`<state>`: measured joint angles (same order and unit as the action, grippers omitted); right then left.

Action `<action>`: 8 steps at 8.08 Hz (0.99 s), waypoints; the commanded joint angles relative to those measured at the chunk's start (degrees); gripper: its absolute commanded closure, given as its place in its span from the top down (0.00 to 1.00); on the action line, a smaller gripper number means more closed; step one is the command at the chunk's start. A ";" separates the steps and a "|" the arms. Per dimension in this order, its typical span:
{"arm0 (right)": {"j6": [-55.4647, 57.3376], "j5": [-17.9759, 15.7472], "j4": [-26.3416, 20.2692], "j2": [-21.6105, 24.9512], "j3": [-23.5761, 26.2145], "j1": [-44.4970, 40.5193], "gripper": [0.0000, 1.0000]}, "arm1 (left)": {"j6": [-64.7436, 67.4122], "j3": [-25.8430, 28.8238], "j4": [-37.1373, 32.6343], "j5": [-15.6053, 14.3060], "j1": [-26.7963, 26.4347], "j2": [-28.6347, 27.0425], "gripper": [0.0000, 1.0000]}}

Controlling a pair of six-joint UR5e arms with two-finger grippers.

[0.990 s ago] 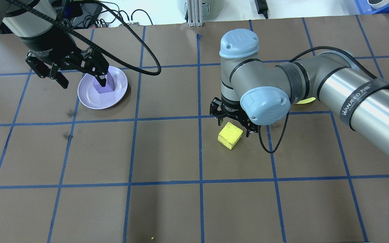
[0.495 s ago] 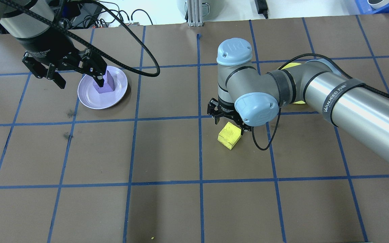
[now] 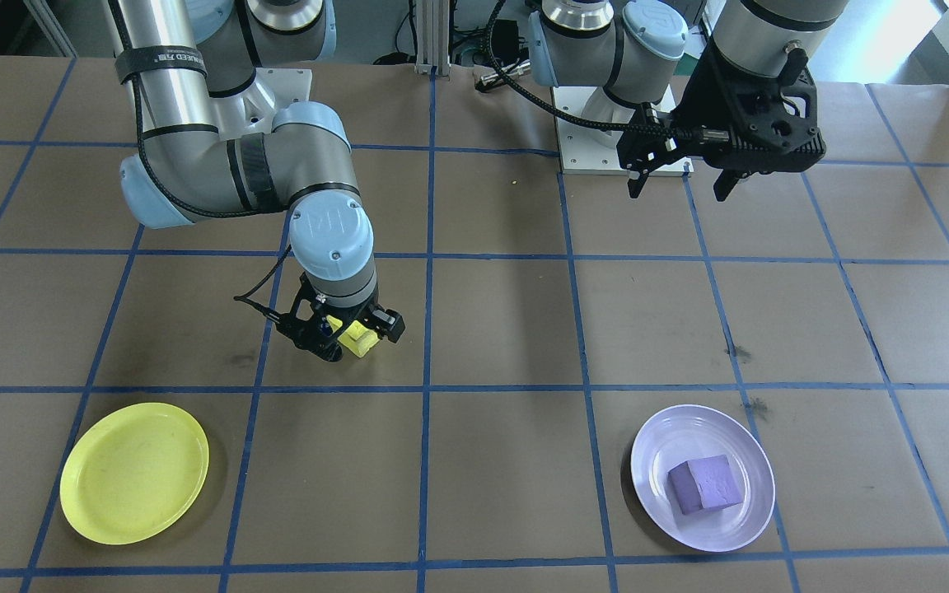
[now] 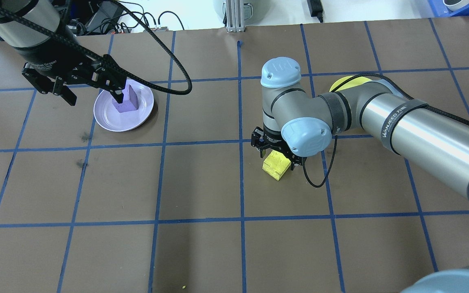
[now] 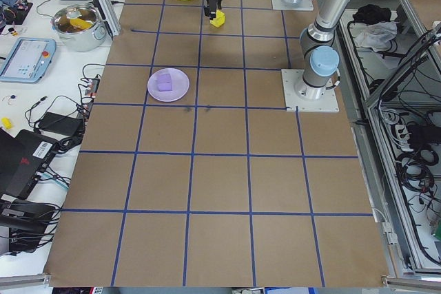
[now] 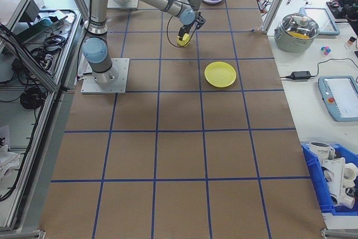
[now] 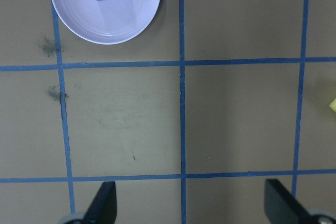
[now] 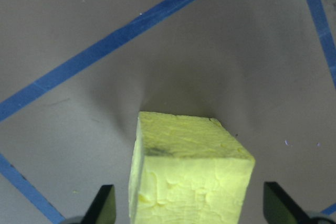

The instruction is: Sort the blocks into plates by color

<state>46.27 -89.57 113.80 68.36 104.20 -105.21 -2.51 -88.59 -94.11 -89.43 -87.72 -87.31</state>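
Brown paper table [image 4: 202, 183] with blue tape grid. Your right gripper [image 3: 341, 336] points straight down, fingers spread either side of the rough yellow foam block [image 8: 189, 174], not clamping. Left gripper [image 3: 683, 169] hangs high, jaws apart, empty. Purple block [image 3: 705, 484] sits in the smooth lavender plate [image 3: 750, 519]; yellow plate [image 3: 135, 472] apart.

My right arm [image 4: 421, 130] wears a black strap [image 4: 397, 122] printed "WANJEED" in white, with smaller characters after it that I cannot make out. The front view shows a similar strap [image 3: 160, 59], its white print too small for me to read. My left gripper's body [image 4: 51, 63] carries pale lettering ending in "Gripper". The blue wrist cap [image 4: 280, 69] bears an embossed mark I cannot read.
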 commanded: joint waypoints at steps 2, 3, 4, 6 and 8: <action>-0.21 0.36 0.80 -0.07 1.97 0.00 0.82 | 2.07 -0.18 -1.77 -0.13 0.53 0.38 1.00; -0.99 0.45 2.55 0.10 1.37 0.26 0.13 | 1.90 -0.09 -1.70 -0.22 0.53 0.82 1.00; -3.09 0.36 5.00 0.10 1.36 0.35 0.00 | 2.16 -0.35 -1.43 0.21 0.53 1.00 1.00; -5.38 0.10 6.35 1.15 0.40 0.97 0.00 | 2.34 -0.17 -1.17 1.09 0.53 0.39 1.00; -10.03 -0.17 3.12 4.65 -3.98 4.28 0.00 | 2.69 0.00 -1.17 4.86 0.53 -0.67 1.00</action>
<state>40.34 -89.86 119.55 70.01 103.60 -103.83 -0.03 -88.73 -95.27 -87.35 -87.19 -87.26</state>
